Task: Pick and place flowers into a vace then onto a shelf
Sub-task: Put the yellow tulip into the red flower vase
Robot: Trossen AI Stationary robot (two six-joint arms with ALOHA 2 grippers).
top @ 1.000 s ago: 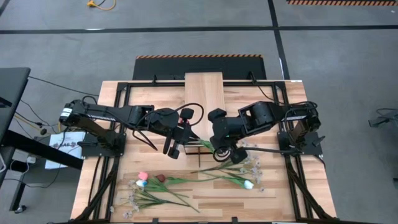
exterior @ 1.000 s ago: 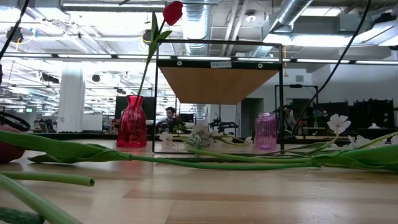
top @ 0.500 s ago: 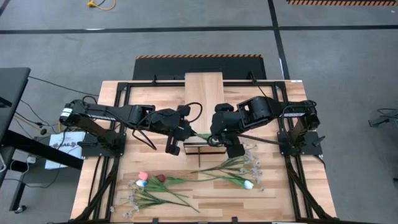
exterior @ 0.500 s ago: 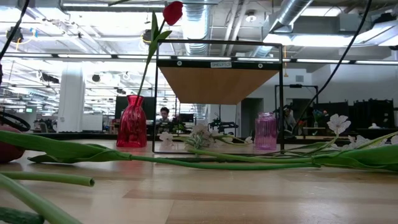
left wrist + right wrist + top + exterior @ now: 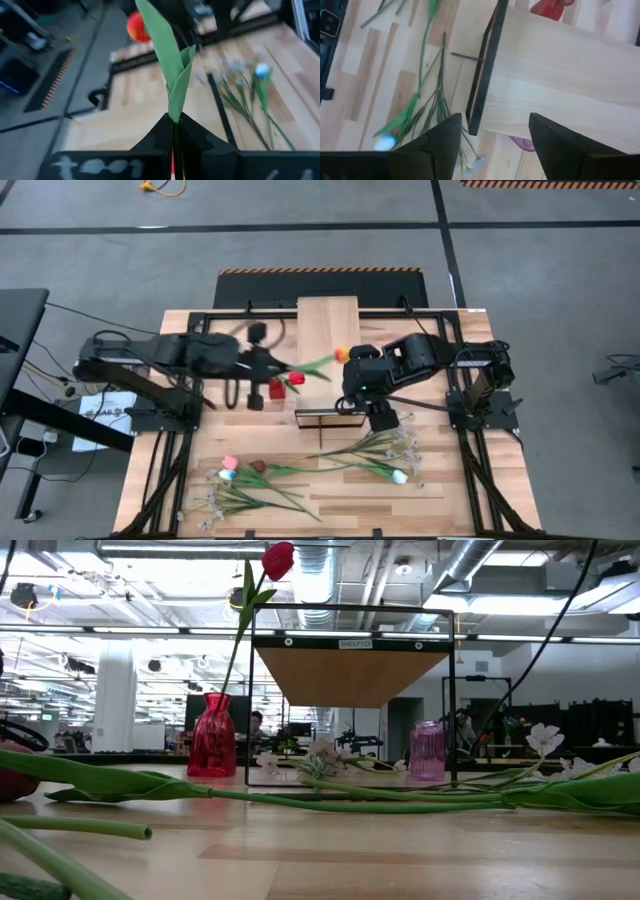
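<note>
Left claw (image 5: pixel 175 150) is seen clamped on a tulip (image 5: pixel 341 355) stem, above the red vase (image 5: pixel 278 387), beside the shelf (image 5: pixel 329 330). Stem is judged light & bendy, bloom fragile; best gripped low on stem, not petals. Right claw (image 5: pixel 492 135) is part open & empty over shelf edge. Remaining flowers (image 5: pixel 375 460) lie on the desk (image 5: pixel 470 510), near front.

Vase (image 5: pixel 212 737) left of shelf (image 5: pixel 328 345); second vase (image 5: pixel 427 751) right; loose flowers (image 5: pixel 300 473) before shelf.
</note>
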